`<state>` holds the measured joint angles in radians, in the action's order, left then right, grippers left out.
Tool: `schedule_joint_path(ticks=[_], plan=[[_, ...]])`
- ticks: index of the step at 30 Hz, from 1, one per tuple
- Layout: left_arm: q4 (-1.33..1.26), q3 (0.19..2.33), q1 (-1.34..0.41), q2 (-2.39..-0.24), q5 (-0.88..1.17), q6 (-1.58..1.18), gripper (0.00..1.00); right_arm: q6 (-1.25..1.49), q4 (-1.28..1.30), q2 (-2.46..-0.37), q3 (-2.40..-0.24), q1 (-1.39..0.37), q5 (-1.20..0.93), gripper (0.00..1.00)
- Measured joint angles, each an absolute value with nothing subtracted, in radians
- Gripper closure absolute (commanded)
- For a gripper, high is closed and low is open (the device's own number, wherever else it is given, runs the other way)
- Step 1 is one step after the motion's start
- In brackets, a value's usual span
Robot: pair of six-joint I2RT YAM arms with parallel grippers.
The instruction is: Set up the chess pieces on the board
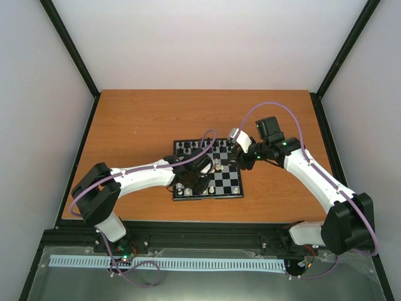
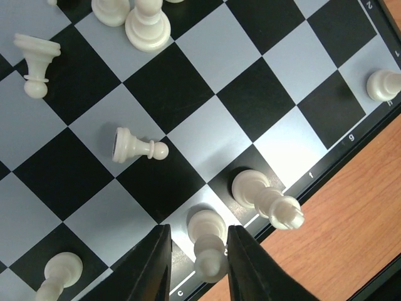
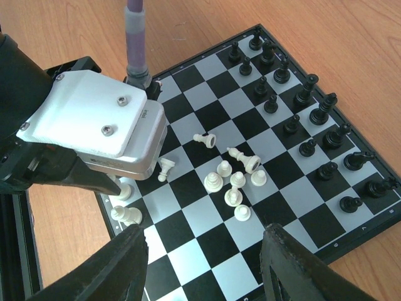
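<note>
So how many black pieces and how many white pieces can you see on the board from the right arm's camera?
Black pieces: 16
White pieces: 11 showing; the left arm covers part of the board and may hide more
Total: 27 in view

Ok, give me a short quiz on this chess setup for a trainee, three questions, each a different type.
1. True or false: the black pieces are lined up along one edge of the board.
2. The right gripper holds: A) a white chessman, B) a black chessman, C) nothing.
3. Fill in: the piece standing between the left gripper's fingers is ___ in colour.
Key: 1 true; 2 C; 3 white.
</note>
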<state>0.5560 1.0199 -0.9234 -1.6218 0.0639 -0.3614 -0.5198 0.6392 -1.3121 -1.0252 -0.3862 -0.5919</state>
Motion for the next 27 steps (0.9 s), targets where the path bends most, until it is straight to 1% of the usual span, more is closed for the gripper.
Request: schedule_joint_path(ticks=[2,7,11,15,19,22,27], plan=[[0.554,1.021,-0.923,-1.625,0.064,-0.361,0.63,-0.521,0.639,-1.313,-1.025,-0.386,-0.592,0.49],[0.556,1.024,-0.923,-1.629,0.068,-0.361,0.57,-0.527,0.639,-1.320,-1.025,-0.385,-0.592,0.49],[0.577,1.030,-0.924,-1.614,0.062,-0.358,0.48,-0.531,0.640,-1.322,-1.025,-0.383,-0.595,0.50],[0.639,1.057,-0.924,-1.539,0.022,-0.341,0.40,-0.540,0.652,-1.328,-1.026,-0.371,-0.590,0.52],[0.734,1.145,-0.908,-1.434,-0.060,-0.312,0.29,-0.564,0.687,-1.372,-1.054,-0.371,-0.583,0.55],[0.785,1.222,-0.844,-1.368,-0.103,-0.291,0.20,-0.577,0.705,-1.431,-1.087,-0.378,-0.573,0.57],[0.772,1.222,-0.651,-1.280,-0.150,-0.259,0.18,-0.597,0.715,-1.543,-1.138,-0.432,-0.506,0.60]])
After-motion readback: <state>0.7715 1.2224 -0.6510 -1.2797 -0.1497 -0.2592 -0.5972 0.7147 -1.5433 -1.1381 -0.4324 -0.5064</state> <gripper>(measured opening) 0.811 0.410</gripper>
